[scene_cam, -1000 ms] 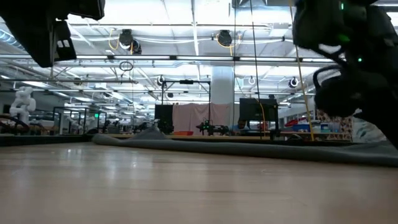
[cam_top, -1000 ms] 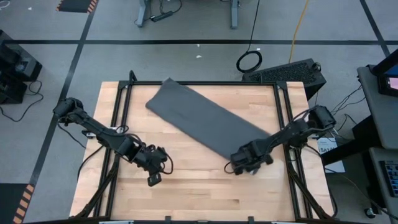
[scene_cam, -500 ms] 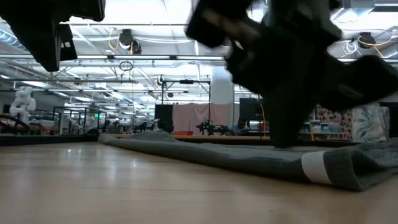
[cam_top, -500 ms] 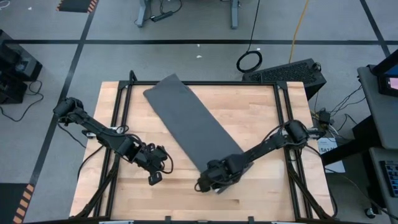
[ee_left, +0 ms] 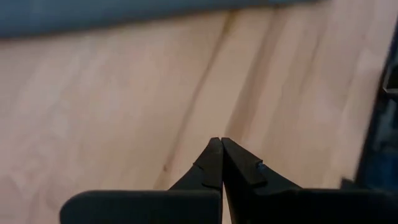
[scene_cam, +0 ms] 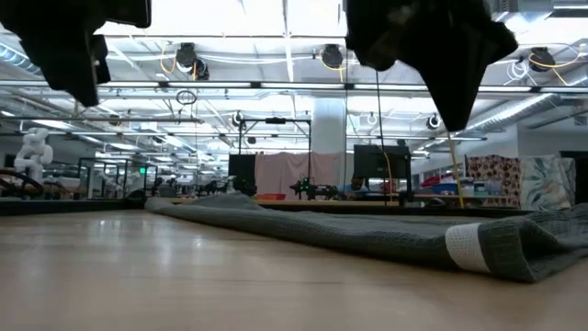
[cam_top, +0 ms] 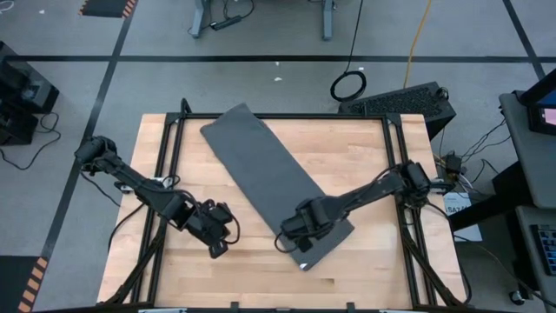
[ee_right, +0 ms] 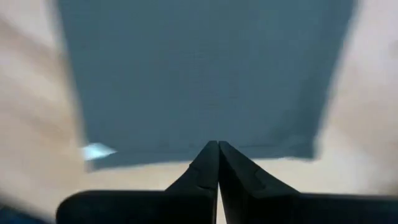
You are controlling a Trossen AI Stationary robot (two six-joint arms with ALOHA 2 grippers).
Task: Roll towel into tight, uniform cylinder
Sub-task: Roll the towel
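The dark grey towel (cam_top: 269, 178) lies flat and slantwise on the wooden table, running from the far left toward the near middle. Its near end carries a small white tag (scene_cam: 466, 248), and in the low view that end shows a slight ripple (scene_cam: 514, 248). My right gripper (cam_top: 300, 236) hangs shut above the towel's near end, pointing down, and is clear of the cloth in the low view (scene_cam: 450, 115). In the right wrist view the towel (ee_right: 199, 74) and the tag (ee_right: 96, 150) lie below the shut fingertips (ee_right: 217, 146). My left gripper (cam_top: 217, 250) is shut over bare wood, left of the towel (ee_left: 221, 142).
Black frame rails run along the table's left (cam_top: 165, 174) and right (cam_top: 400, 174) edges. Bare wood (cam_top: 261, 287) lies between the towel's near end and the table's near edge, and more of it shows to the right of the towel (cam_top: 365, 156).
My right gripper, still shut, went toward the table's left and near edges, and the towel's near end slid with it. The towel swung about its far end, which stayed in place. The gripper then rose clear of the cloth, which stayed flat.
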